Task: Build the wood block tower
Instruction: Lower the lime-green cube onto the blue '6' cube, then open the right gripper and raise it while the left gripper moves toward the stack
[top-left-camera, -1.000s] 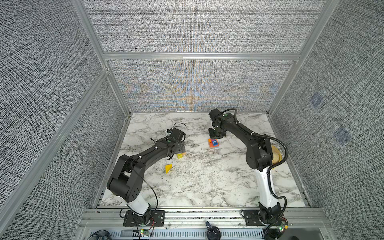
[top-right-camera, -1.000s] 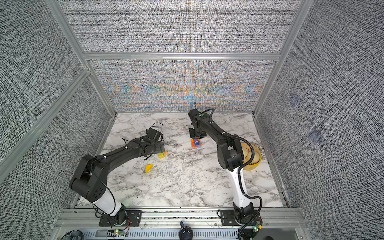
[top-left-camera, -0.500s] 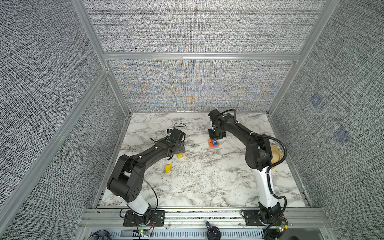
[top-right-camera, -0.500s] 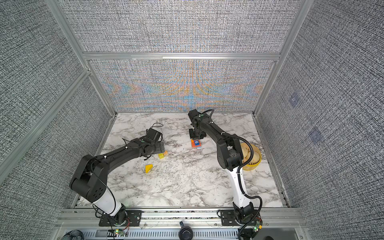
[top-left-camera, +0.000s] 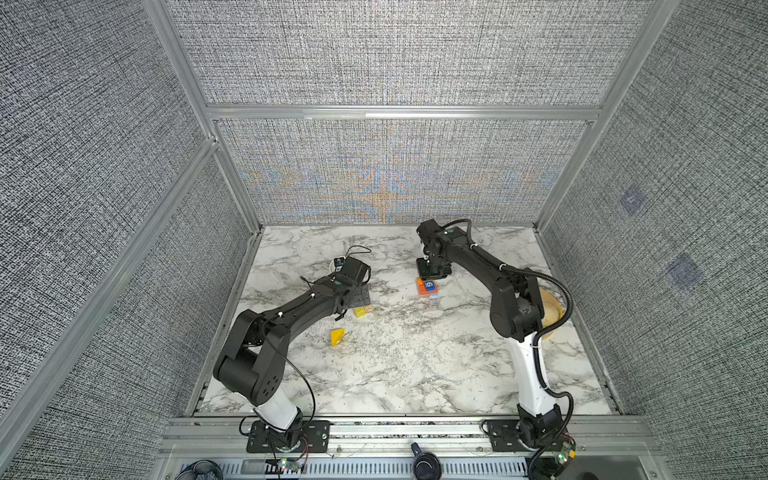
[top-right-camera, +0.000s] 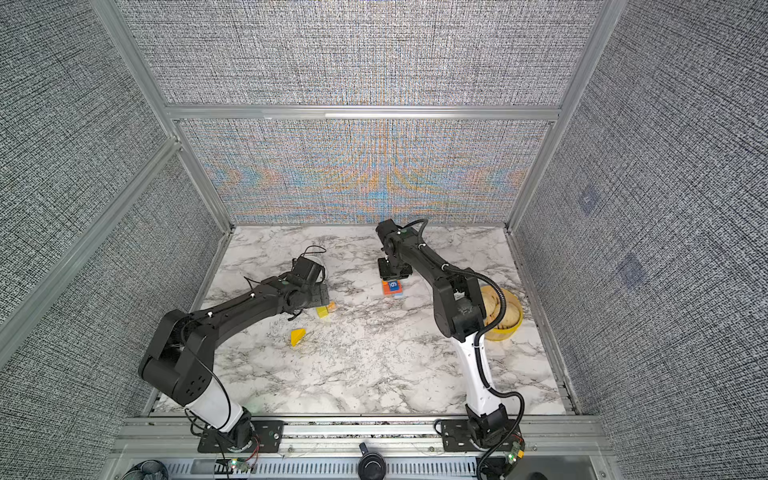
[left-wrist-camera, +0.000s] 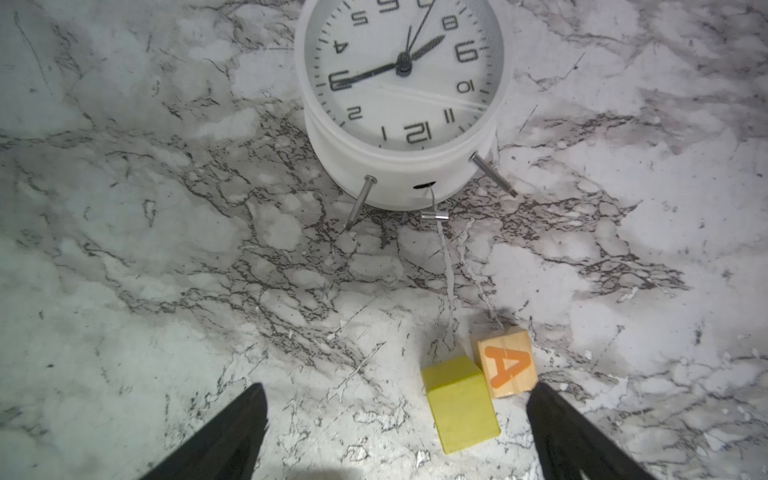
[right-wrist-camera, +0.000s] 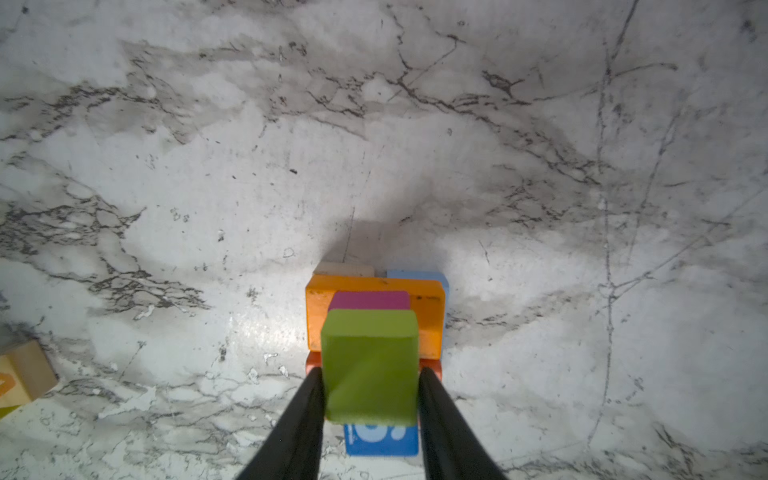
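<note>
One green block (right-wrist-camera: 370, 340) lower centre, flanked by my right pincer (right-wrist-camera: 371, 372), grip unclear | risk: dragging fingers (right-wrist-camera: 299, 419) could have tipped tower (right-wrist-camera: 430, 324).

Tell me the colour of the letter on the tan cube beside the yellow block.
Orange: the A on the tan cube, clearest in the left wrist view.

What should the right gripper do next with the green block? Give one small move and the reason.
Probably open the jaws and release: the right gripper holds the green block lined up over the magenta block on the orange slab.
</note>
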